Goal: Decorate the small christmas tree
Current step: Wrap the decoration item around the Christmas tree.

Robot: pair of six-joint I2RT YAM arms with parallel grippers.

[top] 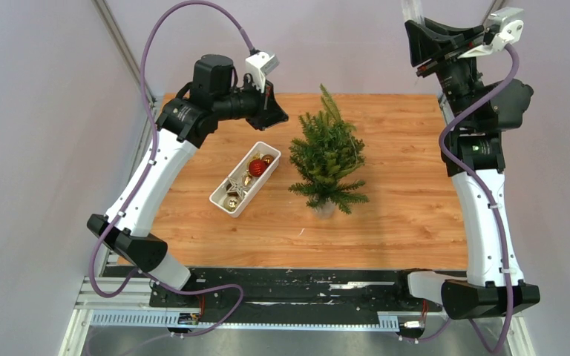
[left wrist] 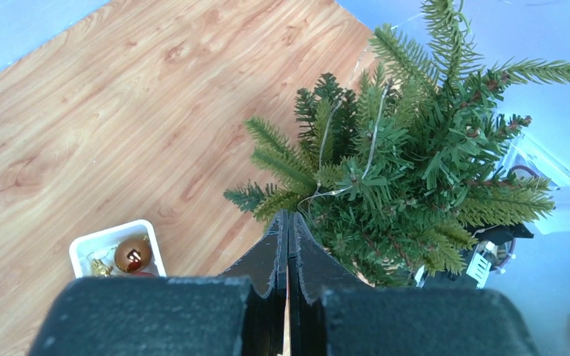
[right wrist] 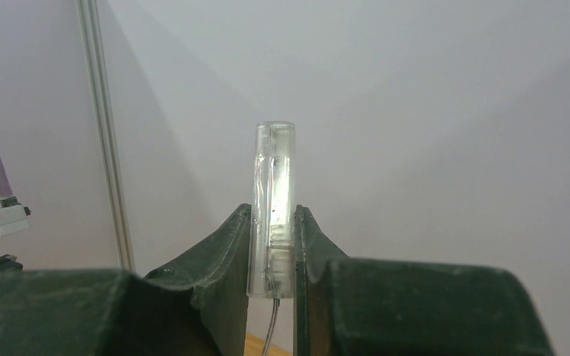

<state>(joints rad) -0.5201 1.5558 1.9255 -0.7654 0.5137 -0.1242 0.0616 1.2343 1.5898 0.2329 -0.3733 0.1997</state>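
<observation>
On the wooden table (top: 415,215), about mid-way across, the small christmas tree (top: 328,159) stands upright in its clear base. The white tray (top: 223,200) of ornaments sits just beside it on the left, apart from it, with a red bauble (top: 257,167) and gold pieces inside.

The left gripper (left wrist: 288,216) hovers at the tray's far end, level with the tree's upper branches. Its fingers are pressed together with no gap showing. A thin pale wire (left wrist: 371,133) runs across the branches and comes down close to the fingertips. Whether it is pinched there is too fine to tell.

The right gripper (right wrist: 273,215) is raised high at the far right, off the table edge. Its fingers are narrow and clamp a clear tube (right wrist: 273,185) upright, with a thin lead (right wrist: 269,326) trailing from the tube's bottom.

Judged step: stringing the tree. The wire looks like a light strand and the tube like its end pack. The baubles in the tray look untouched, so the task is early.

The next move likely calls for bringing the tube down toward the tree's base without dragging the strand off the branches. The left arm should keep the wire seated or guide another loop. Risks are the light tree tipping if the wire goes taut, or the strand snagging in the needles.
</observation>
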